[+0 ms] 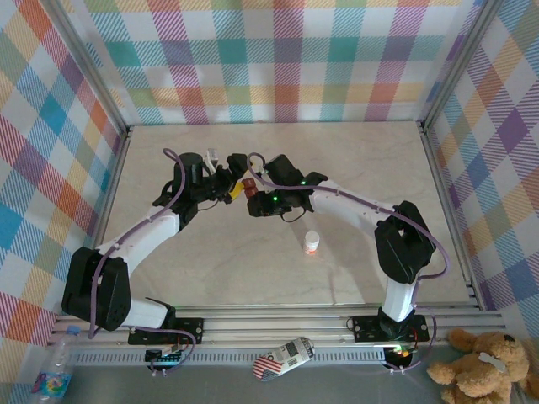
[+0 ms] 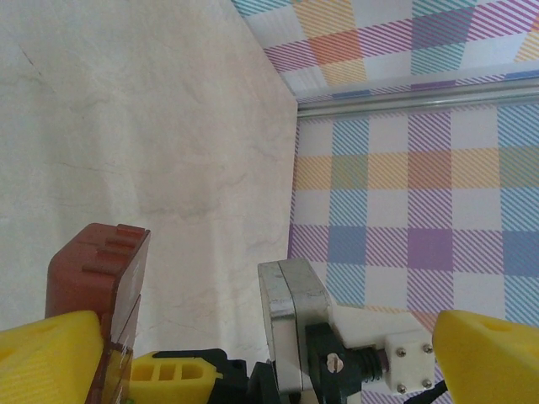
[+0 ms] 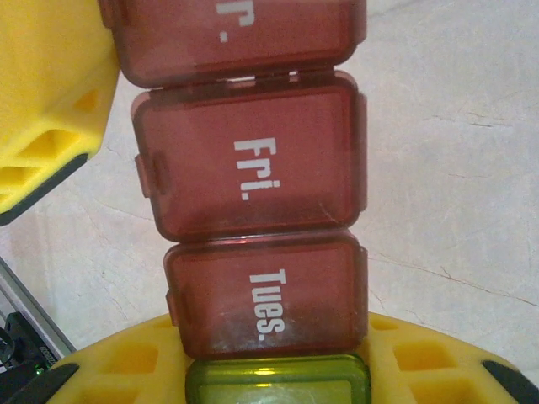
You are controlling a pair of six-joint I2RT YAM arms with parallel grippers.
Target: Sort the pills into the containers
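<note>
Containers (image 3: 249,189), lids shut, marked Fri., Tues.

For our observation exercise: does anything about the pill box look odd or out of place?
Yes: on the containers, the day labels run out of order, Fri. directly beside Tues. Nothing looks spilled or broken.

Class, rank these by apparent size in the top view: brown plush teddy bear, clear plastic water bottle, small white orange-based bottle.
Largest: brown plush teddy bear.
Next: clear plastic water bottle, cut off by the frame edge.
Smallest: small white orange-based bottle, though it stands farther away.
</note>
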